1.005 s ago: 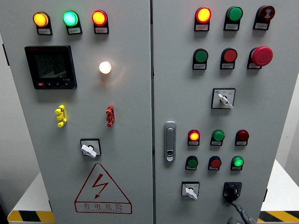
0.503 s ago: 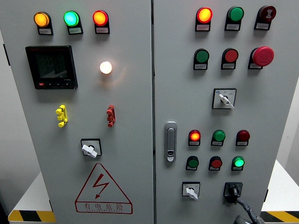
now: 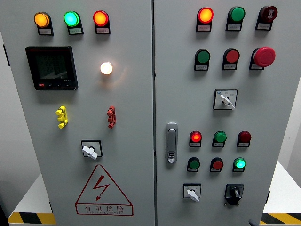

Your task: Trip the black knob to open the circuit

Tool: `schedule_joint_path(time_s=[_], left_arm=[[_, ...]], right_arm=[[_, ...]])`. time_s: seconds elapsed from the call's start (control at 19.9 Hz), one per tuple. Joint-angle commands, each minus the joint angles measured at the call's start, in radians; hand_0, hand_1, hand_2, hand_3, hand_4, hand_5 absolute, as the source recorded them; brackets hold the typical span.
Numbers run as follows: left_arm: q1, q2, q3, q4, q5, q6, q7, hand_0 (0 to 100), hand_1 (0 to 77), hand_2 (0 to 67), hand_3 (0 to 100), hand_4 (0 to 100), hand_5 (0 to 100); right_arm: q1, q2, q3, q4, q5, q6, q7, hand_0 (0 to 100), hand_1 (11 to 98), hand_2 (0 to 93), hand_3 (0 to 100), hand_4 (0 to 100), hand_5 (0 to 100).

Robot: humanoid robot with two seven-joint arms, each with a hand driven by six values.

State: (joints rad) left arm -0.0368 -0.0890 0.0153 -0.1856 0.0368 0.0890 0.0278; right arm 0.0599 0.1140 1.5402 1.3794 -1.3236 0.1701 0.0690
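The black knob (image 3: 233, 192) sits at the lower right of the right cabinet door, on a black square plate, with its handle standing roughly upright. Nothing touches it. A small grey sliver of my right hand (image 3: 254, 222) shows at the bottom edge, below and to the right of the knob and apart from it. My left hand does not show.
A white selector switch (image 3: 192, 192) sits left of the black knob, with another (image 3: 225, 99) higher up and a third (image 3: 90, 149) on the left door. Lit lamps and push buttons fill both doors. A red mushroom button (image 3: 264, 56) sits at the upper right, and a door latch (image 3: 171, 142) by the seam.
My right hand, which reached up to the black knob a second ago, has dropped down and almost left the picture. The knob now stands uncovered.
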Motion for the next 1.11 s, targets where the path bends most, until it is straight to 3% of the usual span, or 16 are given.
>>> schedule_joint_path(time_s=[0.0,0.1,0.55,1.06], left_arm=[[0.000,0.000,0.000,0.000,0.000,0.000,0.000,0,0.0,19.4,26,10,9],[0.000,0.000,0.000,0.000,0.000,0.000,0.000,0,0.0,19.4,26,10,9],[0.000,0.000,0.000,0.000,0.000,0.000,0.000,0,0.0,19.4,26,10,9],[0.000,0.000,0.000,0.000,0.000,0.000,0.000,0,0.0,19.4,26,10,9]], right_arm=[[-0.017,-0.0020,0.000,0.007,0.000,0.000,0.000,100,47.1,0.0,33,22,41],[-0.029,-0.0082,0.001,0.023,0.000,0.000,0.000,100,47.2,0.0,28,18,35],[-0.051,0.0041,0.001,0.081,-0.011,-0.001,0.000,100,47.6,1.3,19,11,27],[-0.072,0.0102,0.003,0.115,-0.016,-0.001,0.000,100,47.0,1.9,17,11,26]])
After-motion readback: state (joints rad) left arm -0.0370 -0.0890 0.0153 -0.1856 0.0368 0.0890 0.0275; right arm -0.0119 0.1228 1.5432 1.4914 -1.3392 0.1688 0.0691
